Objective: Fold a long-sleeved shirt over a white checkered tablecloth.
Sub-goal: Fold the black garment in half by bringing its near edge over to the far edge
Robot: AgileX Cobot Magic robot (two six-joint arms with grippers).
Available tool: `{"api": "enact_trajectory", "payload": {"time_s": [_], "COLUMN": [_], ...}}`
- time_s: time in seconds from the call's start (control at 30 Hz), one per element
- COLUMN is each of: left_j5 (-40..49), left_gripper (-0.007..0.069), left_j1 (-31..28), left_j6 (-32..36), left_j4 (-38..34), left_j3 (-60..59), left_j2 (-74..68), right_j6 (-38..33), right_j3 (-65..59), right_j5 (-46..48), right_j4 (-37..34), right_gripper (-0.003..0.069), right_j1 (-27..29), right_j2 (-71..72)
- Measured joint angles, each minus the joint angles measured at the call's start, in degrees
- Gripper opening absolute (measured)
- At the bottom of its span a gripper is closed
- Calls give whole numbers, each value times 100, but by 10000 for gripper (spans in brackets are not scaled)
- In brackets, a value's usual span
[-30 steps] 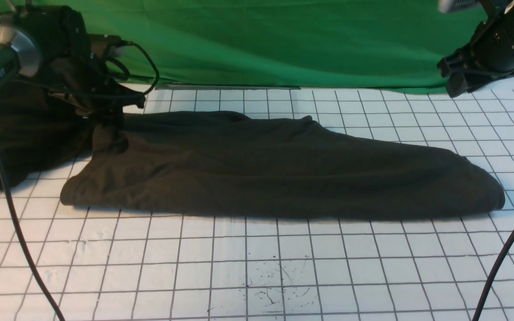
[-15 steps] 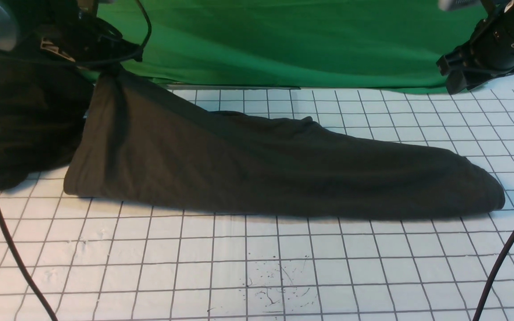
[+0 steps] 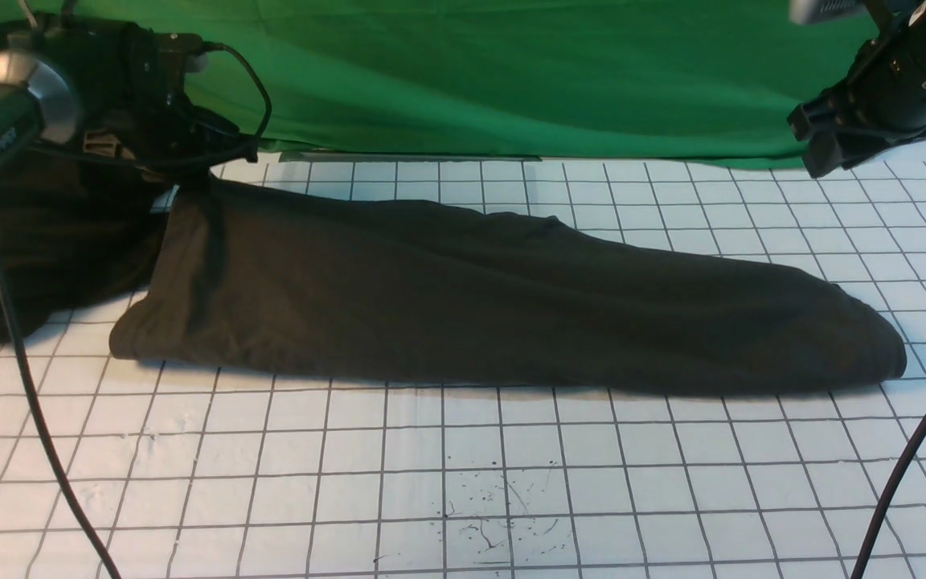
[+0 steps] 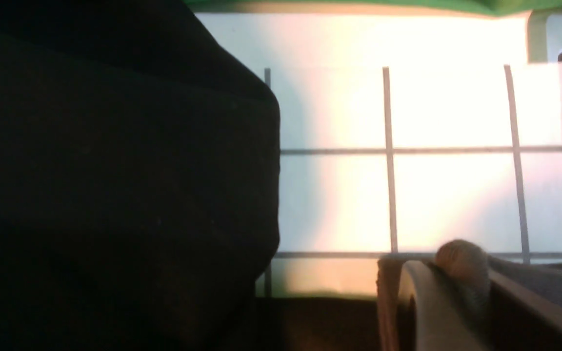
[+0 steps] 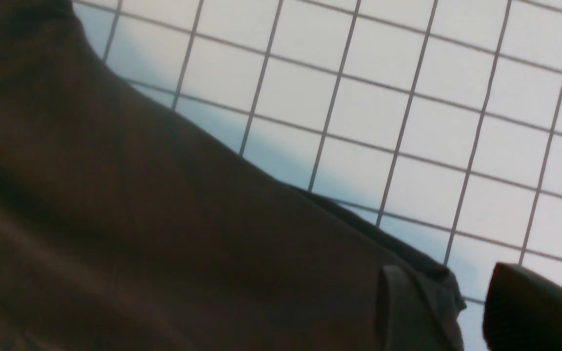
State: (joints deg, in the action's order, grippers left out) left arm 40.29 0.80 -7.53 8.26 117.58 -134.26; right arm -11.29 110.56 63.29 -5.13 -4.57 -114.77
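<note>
The long-sleeved shirt lies as a long dark band across the white checkered tablecloth; its print is hidden. My left gripper is shut on the shirt's far left corner and holds it a little above the cloth. In the left wrist view a tuft of shirt fabric sits pinched in the left gripper. My right gripper hangs open and empty, high above the far right of the table. In the right wrist view the right gripper has a clear gap, with the shirt below.
Another black garment is heaped at the far left under the left arm, and it fills much of the left wrist view. A green backdrop hangs behind the table. Black cables trail over both front corners.
The left gripper raised the shirt's left corner high half a second ago and has lowered it again, leaving that end pulled taut. The right arm has stayed still.
</note>
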Motion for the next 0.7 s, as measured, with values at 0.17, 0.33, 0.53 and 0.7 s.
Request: {"api": "enact_trajectory", "payload": {"time_s": [0.17,0.33,0.53,0.7], "left_j5": [349,1524,2749,2877], "left_gripper": [332,465,330,123], "left_j1": [-5,-5,-10,-22], "left_j6": [-18,-18,387,619], "left_j4": [198,334,218,-189], "left_j3": [65,478,438,-661], "left_j2": [14,331,895,1203], "right_j6": [112,217,261,261], "right_j3": [0,0,-63,-531], "right_j5": [309,593,613,608], "right_j4": [0,35,49,84], "right_gripper": [279,405,484,487], "right_j1": [0,0,0,24], "right_j2": [0,0,11,56]}}
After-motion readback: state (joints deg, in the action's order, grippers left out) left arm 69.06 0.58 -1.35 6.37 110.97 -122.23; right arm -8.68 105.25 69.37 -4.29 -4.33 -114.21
